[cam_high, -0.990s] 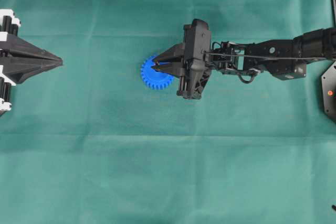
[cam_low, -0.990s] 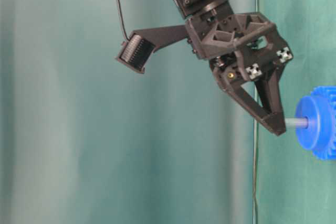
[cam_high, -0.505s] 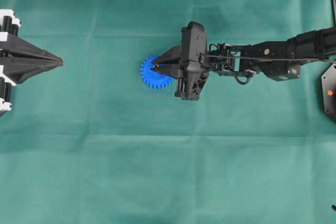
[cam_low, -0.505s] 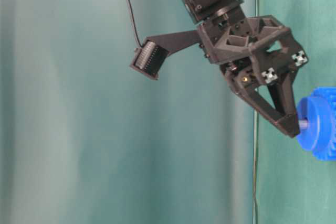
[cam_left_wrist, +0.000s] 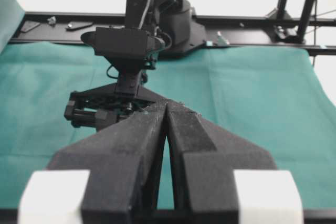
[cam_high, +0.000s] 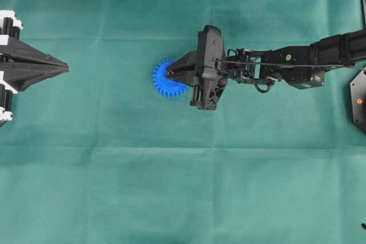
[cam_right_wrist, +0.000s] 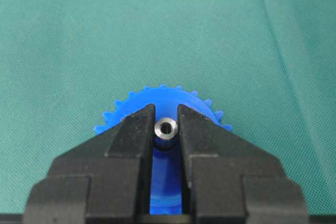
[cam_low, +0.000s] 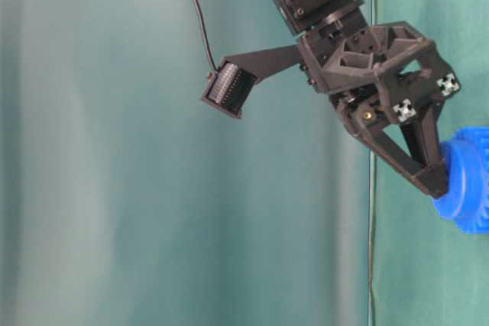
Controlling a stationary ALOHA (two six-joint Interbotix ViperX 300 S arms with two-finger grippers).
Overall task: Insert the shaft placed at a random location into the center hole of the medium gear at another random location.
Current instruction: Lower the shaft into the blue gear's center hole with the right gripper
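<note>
The blue medium gear [cam_high: 162,83] lies flat on the green cloth near the middle. My right gripper [cam_high: 167,75] stands right over its hub, shut on the shaft [cam_right_wrist: 166,128], whose silvery top end shows between the fingers. The shaft stands upright in the gear's middle and hides the center hole. In the table-level view the fingertips [cam_low: 437,183] rest against the gear's raised hub [cam_low: 458,188], and no shaft shows between them. The gear's teeth [cam_right_wrist: 157,99] show beyond the jaws. My left gripper [cam_high: 66,68] is shut and empty at the far left, also in its own view [cam_left_wrist: 167,104].
The right arm [cam_high: 286,64] stretches in from the right edge, with a black base plate [cam_high: 358,99] there. A black frame rail [cam_left_wrist: 252,46] borders the far end of the cloth in the left wrist view.
My right gripper has come down onto the gear. The stretch of shaft that showed between fingertips and hub has gone into the hub. The left arm has not moved.
</note>
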